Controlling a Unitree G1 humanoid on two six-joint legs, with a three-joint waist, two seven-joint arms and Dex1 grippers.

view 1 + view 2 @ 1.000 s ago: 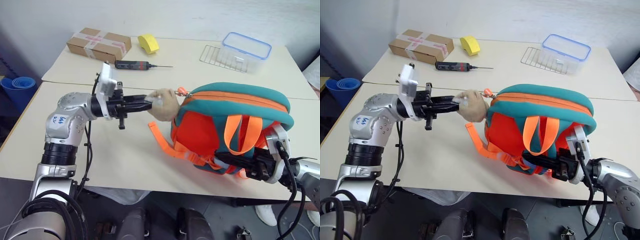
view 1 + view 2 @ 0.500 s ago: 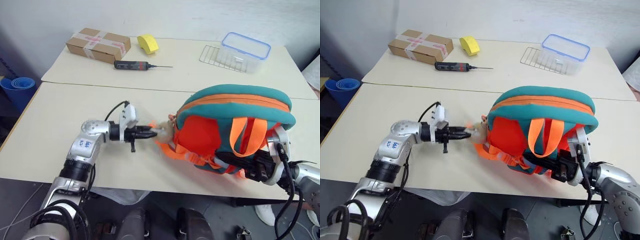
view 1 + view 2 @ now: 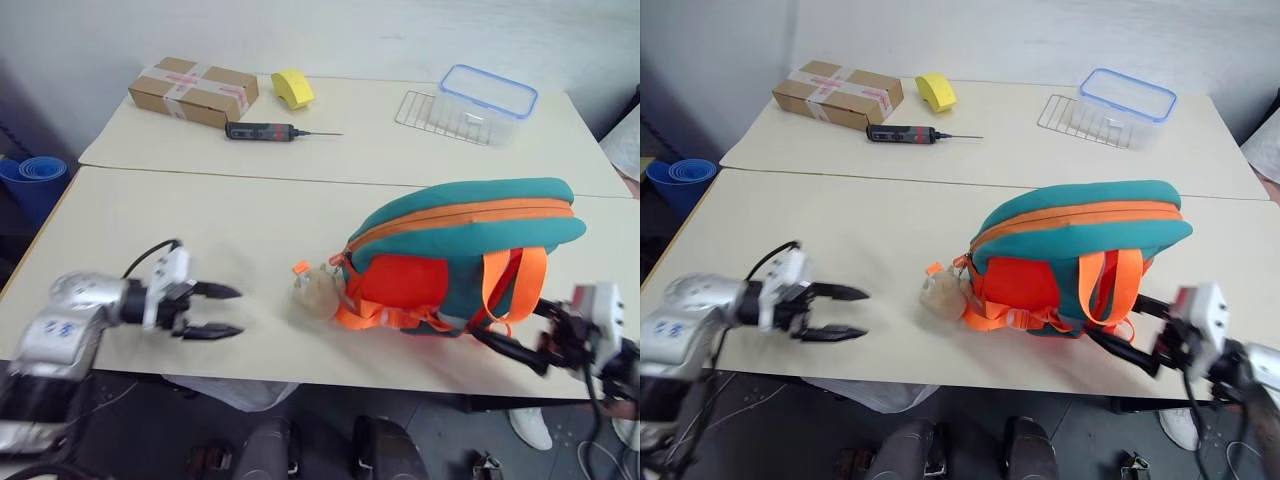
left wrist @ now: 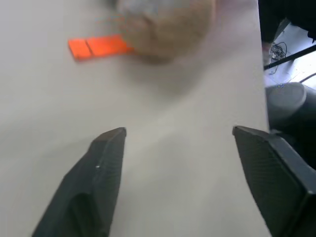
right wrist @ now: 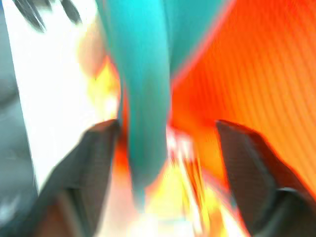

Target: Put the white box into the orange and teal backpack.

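Observation:
The orange and teal backpack (image 3: 470, 240) lies on its side on the near table, zipper line closed along its rim. Its tan plush animal (image 3: 315, 292) rests on the tabletop at its left end. My left gripper (image 3: 238, 312) is open near the table's front edge, a hand's width left of the plush, with nothing between its fingers (image 4: 106, 168). My right gripper (image 3: 1115, 318) is open at the backpack's lower right corner, and a teal strap (image 5: 143, 113) runs between its spread fingers. The white box is out of view.
On the far table stand a taped cardboard box (image 3: 193, 90), a yellow object (image 3: 292, 88), a black and red tool (image 3: 265, 131), a wire rack (image 3: 425, 108) and a clear blue-rimmed container (image 3: 492, 100). A blue roll (image 3: 30, 175) sits beyond the table's left edge.
Both grippers opened. The left let go of the plush and drew back left and down. The right released the backpack's underside and moved right. The backpack settled onto the table.

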